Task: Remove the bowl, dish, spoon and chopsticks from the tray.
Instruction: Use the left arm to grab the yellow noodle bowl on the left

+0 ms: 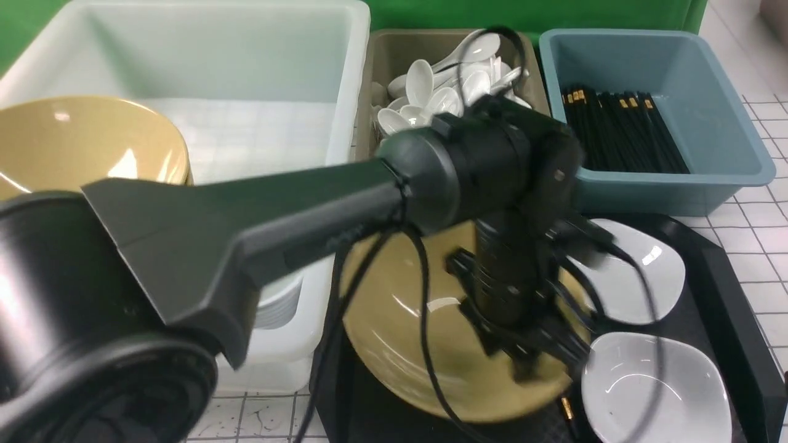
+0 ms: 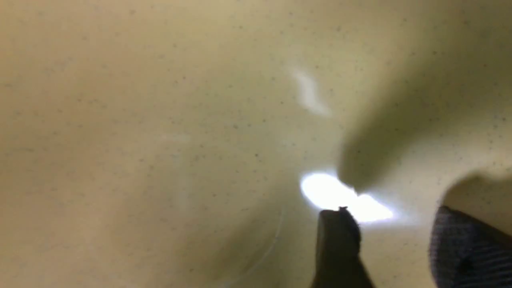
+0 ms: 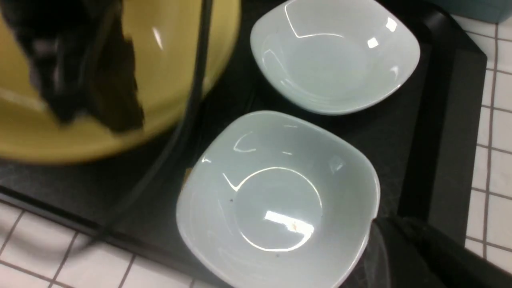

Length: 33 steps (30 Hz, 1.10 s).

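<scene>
The mustard-yellow bowl (image 1: 431,344) sits on the left part of the black tray (image 1: 726,295). My left gripper (image 1: 529,363) is down at the bowl's right rim, blurred. In the left wrist view the gripper (image 2: 390,228) is open; both fingers are over the bowl's inside. Two white squarish dishes (image 1: 628,277) (image 1: 655,387) lie to the right. A gold-banded chopstick end (image 1: 565,407) pokes out between bowl and near dish. No spoon shows on the tray. Of my right gripper only one dark finger (image 3: 408,256) shows, beside the near dish (image 3: 276,192).
A big white tub (image 1: 246,61) at back left holds another yellow bowl (image 1: 80,147) and stacked white dishes (image 1: 280,301). A grey-brown tub (image 1: 394,55) holds white spoons. A blue tub (image 1: 708,123) holds black chopsticks. White tiled table (image 1: 763,246) lies right of the tray.
</scene>
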Each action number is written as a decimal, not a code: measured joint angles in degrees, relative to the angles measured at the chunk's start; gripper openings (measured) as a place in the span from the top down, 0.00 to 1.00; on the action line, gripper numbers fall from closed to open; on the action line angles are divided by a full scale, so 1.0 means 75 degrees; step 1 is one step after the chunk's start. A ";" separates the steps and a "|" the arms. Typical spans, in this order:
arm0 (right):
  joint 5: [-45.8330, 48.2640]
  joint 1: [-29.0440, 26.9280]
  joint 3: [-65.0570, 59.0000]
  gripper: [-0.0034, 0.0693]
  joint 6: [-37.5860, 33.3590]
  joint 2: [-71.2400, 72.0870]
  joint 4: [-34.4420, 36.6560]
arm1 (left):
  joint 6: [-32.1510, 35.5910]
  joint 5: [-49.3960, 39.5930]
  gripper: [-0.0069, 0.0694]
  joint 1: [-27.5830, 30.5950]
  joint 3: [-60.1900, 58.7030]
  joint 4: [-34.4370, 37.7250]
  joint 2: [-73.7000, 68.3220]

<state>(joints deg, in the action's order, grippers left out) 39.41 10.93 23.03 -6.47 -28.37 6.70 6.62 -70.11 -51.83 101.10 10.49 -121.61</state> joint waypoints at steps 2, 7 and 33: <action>0.0019 0.0000 0.0000 0.89 0.0000 0.0000 0.0000 | 0.0201 -0.0001 0.44 -0.0179 0.0000 0.0380 0.0044; 0.0032 0.0000 0.0000 0.89 0.0000 0.0000 0.0000 | -0.0112 -0.0010 0.28 -0.0158 0.0189 -0.0628 0.0409; 0.0040 0.0000 0.0000 0.86 0.0024 0.0000 0.0103 | 0.0983 -0.0030 0.71 0.1381 0.0425 -0.0991 -0.0127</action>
<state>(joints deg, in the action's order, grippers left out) 39.70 10.93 23.03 -6.29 -28.37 7.48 13.99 -70.33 -41.47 104.29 3.05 -122.56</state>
